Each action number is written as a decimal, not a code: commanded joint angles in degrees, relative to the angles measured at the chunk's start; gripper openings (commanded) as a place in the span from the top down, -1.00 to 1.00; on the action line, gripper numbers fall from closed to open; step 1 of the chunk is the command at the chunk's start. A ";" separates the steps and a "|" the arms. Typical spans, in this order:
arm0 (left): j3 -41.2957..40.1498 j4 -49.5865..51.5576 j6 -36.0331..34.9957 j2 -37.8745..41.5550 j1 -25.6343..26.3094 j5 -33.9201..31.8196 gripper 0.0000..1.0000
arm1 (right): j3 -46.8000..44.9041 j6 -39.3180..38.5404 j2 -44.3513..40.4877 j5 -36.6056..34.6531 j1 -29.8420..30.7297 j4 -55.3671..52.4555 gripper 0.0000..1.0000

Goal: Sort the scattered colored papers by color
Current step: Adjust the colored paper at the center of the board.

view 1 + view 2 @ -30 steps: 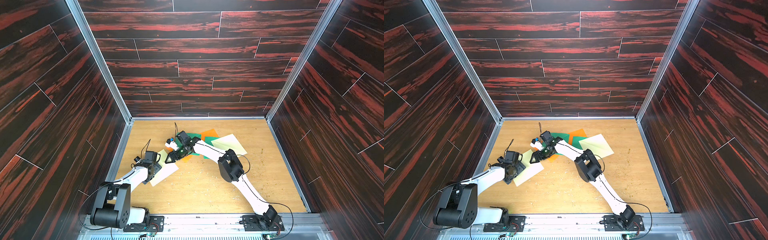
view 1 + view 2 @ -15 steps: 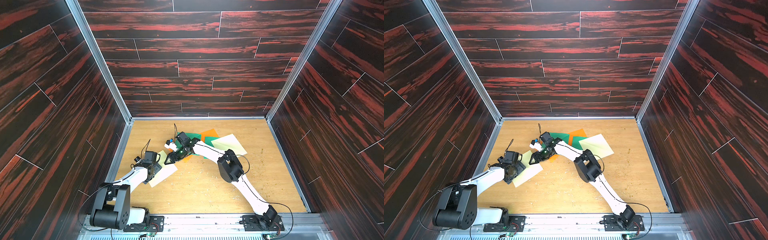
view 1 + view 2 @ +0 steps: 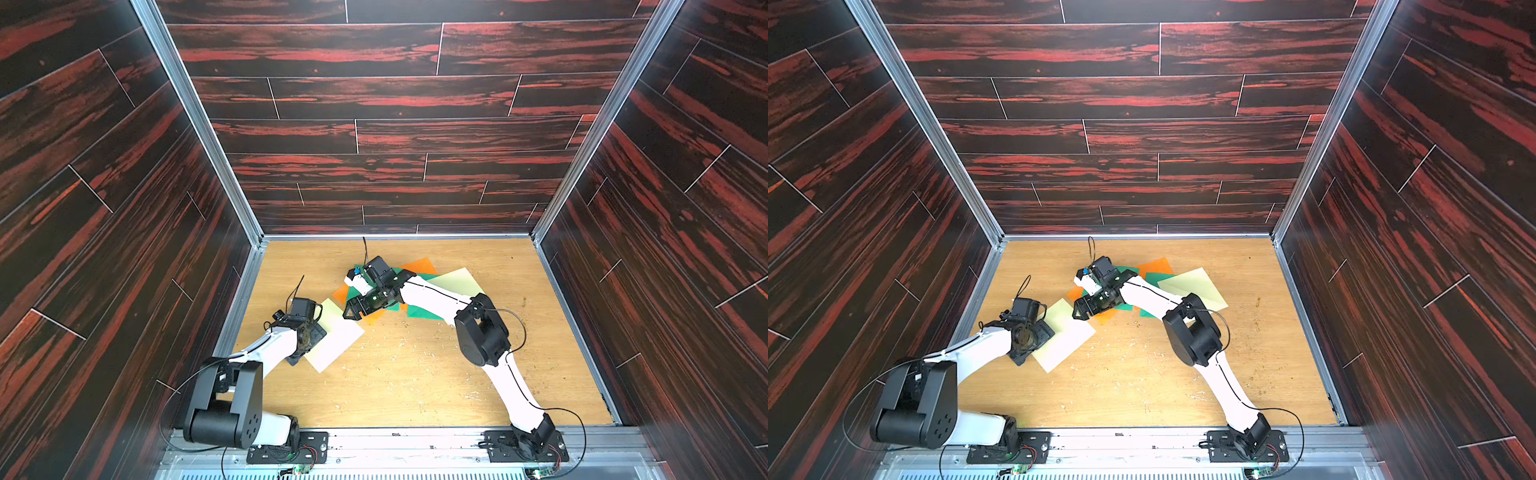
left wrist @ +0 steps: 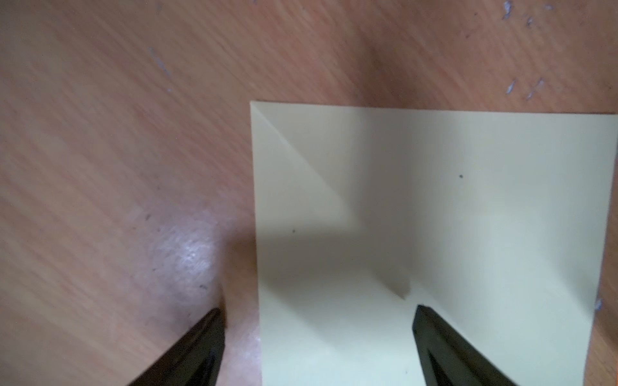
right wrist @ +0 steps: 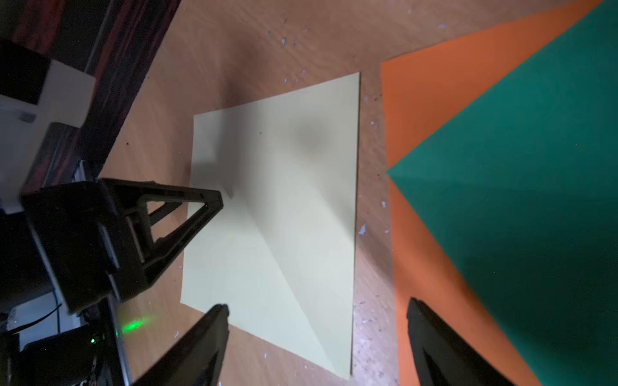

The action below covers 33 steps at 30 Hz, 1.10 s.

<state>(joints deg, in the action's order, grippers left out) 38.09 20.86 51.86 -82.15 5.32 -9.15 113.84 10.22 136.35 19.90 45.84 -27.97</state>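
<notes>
Cream paper, a creased cream sheet [image 3: 338, 338] [image 4: 434, 217], lay flat on the tan wooden tabletop [image 3: 415, 374], with a diagonal fold running in from one corner. The left gripper [image 4: 317, 309] hung low over that sheet's edge with its jaws spread wide and nothing between them. One finger stood above the paper and one above bare wood; whether either tip touched could not be told. Just beside the creased cream sheet, parted from it by a narrow strip of wood, lay an orange sheet [image 5: 428, 110] with a green sheet [image 5: 535, 167] overlapping it. The right gripper [image 5: 317, 303] hovered above that strip, likewise spread and empty. One of its fingers was over the creased cream sheet's corner and the other over the orange sheet. In both top views, the rest of the pile lay beyond those two, farther from the creased cream sheet. There a second green sheet [image 3: 422, 311] was partly hidden under the right arm, and a second orange sheet [image 3: 419, 266] poked out toward the back wall. Farthest off lay a second cream sheet [image 3: 457, 282] [image 3: 1196, 284], overlapping the greens. Pale specks were scattered over the wood near the creased cream sheet.
</notes>
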 commanded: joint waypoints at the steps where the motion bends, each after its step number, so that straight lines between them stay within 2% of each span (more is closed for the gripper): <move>1: -0.76 1.27 0.14 -0.13 0.03 1.26 -0.83 | -0.55 -0.73 0.61 0.74 -0.63 1.27 -0.73; 5: -2.45 3.18 1.03 4.81 0.00 -1.80 -0.84 | 1.88 -1.11 2.88 5.74 -0.34 0.49 -0.68; 12: -4.51 4.03 1.75 14.68 -0.01 -5.78 -0.85 | -0.15 -2.54 2.81 5.84 1.18 0.18 -0.66; 22: -5.98 2.57 4.39 9.01 -0.05 -5.07 -0.85 | -1.32 -3.23 4.20 7.03 2.59 -0.05 -0.66; 27: -7.06 0.72 5.39 9.15 0.01 -4.58 -0.85 | -2.71 -3.01 4.11 5.59 2.63 0.46 -0.66; 33: -5.90 0.74 4.64 8.27 -0.03 -5.26 -0.86 | -10.69 -2.23 1.61 6.60 3.14 4.07 -0.66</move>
<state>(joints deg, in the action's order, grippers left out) 31.48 21.45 56.60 -73.49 5.37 -13.56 107.90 7.66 137.95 26.59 48.14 -22.02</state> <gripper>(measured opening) 0.929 0.831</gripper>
